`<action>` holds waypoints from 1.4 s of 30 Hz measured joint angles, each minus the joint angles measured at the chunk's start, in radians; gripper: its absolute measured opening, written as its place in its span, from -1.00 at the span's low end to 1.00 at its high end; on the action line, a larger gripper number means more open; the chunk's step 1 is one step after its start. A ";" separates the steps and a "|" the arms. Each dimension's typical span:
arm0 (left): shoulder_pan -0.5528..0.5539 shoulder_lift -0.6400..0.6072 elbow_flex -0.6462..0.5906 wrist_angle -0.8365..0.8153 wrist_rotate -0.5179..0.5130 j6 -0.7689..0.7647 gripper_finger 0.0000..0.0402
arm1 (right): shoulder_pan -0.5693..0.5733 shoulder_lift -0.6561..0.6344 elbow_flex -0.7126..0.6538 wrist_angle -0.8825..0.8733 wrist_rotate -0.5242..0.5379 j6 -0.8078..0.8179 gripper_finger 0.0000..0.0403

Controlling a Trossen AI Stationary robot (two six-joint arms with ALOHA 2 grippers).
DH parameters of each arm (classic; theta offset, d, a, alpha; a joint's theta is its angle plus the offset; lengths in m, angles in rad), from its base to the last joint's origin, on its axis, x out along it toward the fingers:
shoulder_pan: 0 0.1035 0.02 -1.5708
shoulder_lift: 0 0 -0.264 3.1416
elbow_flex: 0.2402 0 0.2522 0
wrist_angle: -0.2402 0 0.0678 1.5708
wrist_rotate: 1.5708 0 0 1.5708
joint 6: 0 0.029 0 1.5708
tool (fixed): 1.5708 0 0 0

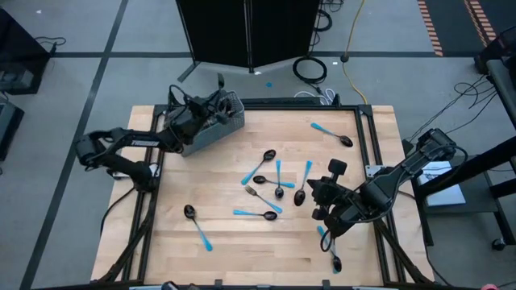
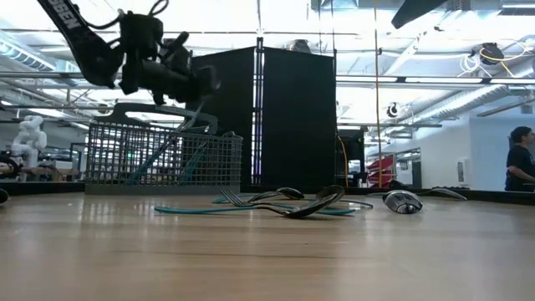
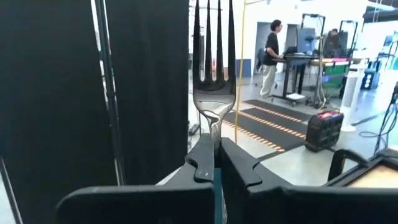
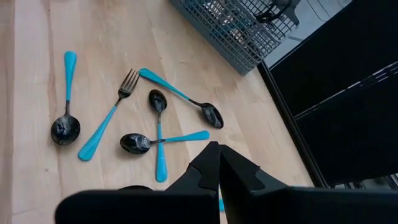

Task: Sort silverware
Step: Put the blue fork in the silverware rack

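Observation:
My left gripper [image 1: 216, 95] hovers over the grey wire-mesh basket [image 1: 211, 129] at the table's far left, shut on a fork [image 3: 214, 74] with a light-blue handle. The basket [image 2: 163, 159] stands on the table, with blue handles showing through its mesh. Loose silverware lies flat mid-table: spoons [image 1: 270, 155], [image 1: 279, 184], [image 1: 303, 187], [image 1: 256, 214] and a fork [image 1: 262, 196]. More spoons lie at the far right [image 1: 332, 134], near left [image 1: 197, 225] and near right [image 1: 330, 254]. My right gripper [image 1: 316, 197] hangs shut and empty above the table, right of the cluster [image 4: 149, 118]. My left gripper pinches the fork at its neck [image 3: 216, 134], just below the head, between its two fingers. The blue handle [image 3: 216, 199] runs down between the fingers. The tines point up from the fingertips. The fork is lifted clear, above the basket.
A raised black frame [image 1: 367, 121] borders the wooden table. A tall black cabinet [image 1: 250, 32] stands just beyond the far edge, close behind the basket. Bare wood lies along the near edge [image 1: 266, 258]. People stand far off in the room [image 3: 272, 50].

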 joint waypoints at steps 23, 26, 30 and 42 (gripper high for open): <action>0.013 0.045 0.001 0.087 -0.005 0.055 -0.47 | 0.000 0.000 0.000 0.043 -0.001 -0.030 -1.00; -0.016 0.008 0.001 0.092 -0.012 0.021 -0.43 | 0.000 0.000 0.000 0.043 -0.001 -0.030 -1.00; -0.070 -0.052 0.001 0.081 0.046 -0.065 -0.42 | 0.000 0.000 0.000 0.043 -0.006 -0.029 -1.00; -0.273 -0.119 0.001 -0.138 0.883 -0.270 -0.42 | 0.003 0.000 0.000 0.080 -0.055 -0.026 -1.00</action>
